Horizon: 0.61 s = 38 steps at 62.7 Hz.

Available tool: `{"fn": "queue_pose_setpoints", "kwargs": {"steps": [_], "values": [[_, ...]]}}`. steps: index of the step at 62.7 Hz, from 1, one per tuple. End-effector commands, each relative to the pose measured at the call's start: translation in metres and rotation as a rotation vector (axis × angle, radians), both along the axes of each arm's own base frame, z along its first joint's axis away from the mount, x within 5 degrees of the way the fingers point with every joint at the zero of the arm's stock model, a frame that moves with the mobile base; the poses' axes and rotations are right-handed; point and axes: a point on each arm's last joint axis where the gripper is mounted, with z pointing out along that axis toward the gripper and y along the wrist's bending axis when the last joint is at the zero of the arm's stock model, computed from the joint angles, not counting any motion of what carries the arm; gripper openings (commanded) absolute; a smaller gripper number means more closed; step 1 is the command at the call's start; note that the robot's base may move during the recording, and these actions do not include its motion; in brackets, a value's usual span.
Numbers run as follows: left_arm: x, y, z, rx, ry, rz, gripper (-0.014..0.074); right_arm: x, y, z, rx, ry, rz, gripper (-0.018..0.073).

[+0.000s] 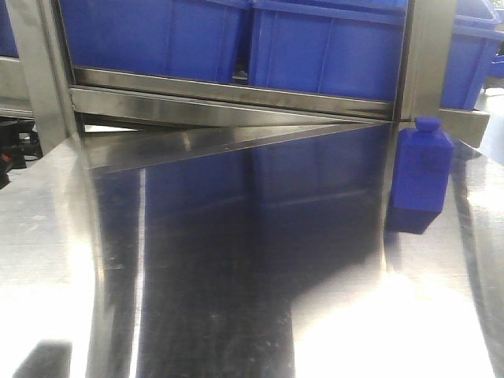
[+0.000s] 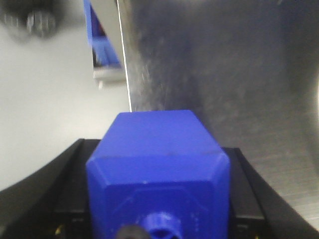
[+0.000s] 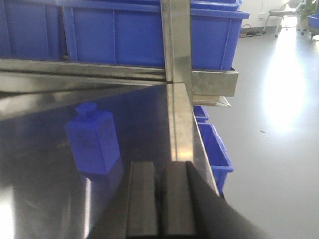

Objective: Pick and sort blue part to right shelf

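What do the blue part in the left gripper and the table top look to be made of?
Blue part: looks like moulded plastic. It is a uniform matte blue with chamfered edges and only a dull sheen. Table top: apparently polished sheet steel, silvery with fine scratches. It mirrors the blue tubs above it.

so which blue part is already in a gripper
The blue part in the left gripper, flanked by its black fingers. The other blue part stands upright on the steel table beside the shelf post, untouched.
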Motion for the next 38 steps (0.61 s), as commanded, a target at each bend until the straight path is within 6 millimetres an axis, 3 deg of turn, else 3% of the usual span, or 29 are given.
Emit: {"fn": "queue_pose_setpoints", "kwargs": {"steps": [1,14,25,30,38], "values": [[-0.027,0.009,0.021,-0.055,-0.223,-0.043,0.0333,-0.004,-0.002,0.022,0.053,-0.177,-0.013,0.0129],[-0.066,0.024,0.011,-0.086,-0.393,-0.082,0.0333,-0.010,0.000,0.049,0.055,-0.192,0.001,0.0129],[-0.083,0.030,-0.004,-0.098,-0.435,-0.096,0.0333,-0.013,0.002,0.093,0.047,-0.109,0.029,0.0149],[-0.086,0.031,-0.007,-0.100,-0.440,-0.097,0.0333,-0.008,0.003,0.117,0.043,-0.071,0.041,0.0240],[-0.086,0.031,-0.007,-0.101,-0.445,-0.099,0.0333,0.008,0.005,0.152,0.026,-0.013,0.059,0.0480]]}}
